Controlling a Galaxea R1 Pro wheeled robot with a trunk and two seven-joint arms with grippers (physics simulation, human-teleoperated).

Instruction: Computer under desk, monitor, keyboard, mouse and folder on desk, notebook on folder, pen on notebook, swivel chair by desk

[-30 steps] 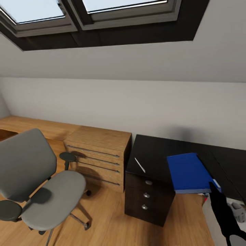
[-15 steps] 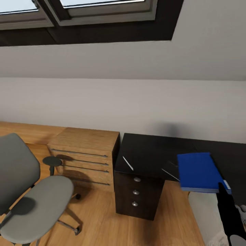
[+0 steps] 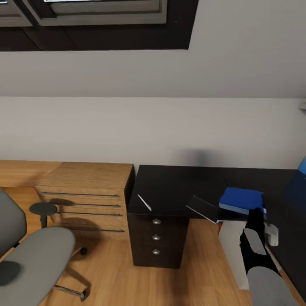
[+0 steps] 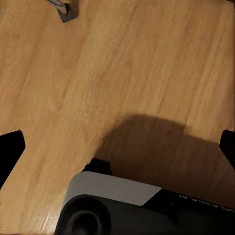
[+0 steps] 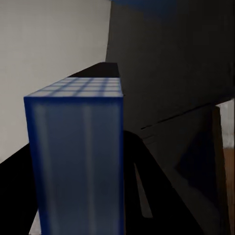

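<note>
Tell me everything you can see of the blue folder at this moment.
The folder is bright blue, flat and rectangular, with a pale strip of page edges along its near side. It is closed and roughly level over the glossy black desk, near the desk's front edge. The right gripper, black, is at its near edge and seems shut on it. In the right wrist view the folder shows close up between the fingers. Whether it rests on the desk is unclear.

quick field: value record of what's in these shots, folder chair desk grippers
folder: blue, held at right gripper, above desk edge
desk: black top, drawers below
pen: lying on the desk
swivel chair: on wood floor, apart from the desk
light-wood cabinet: beside the desk
left gripper: open, over the floor
</note>
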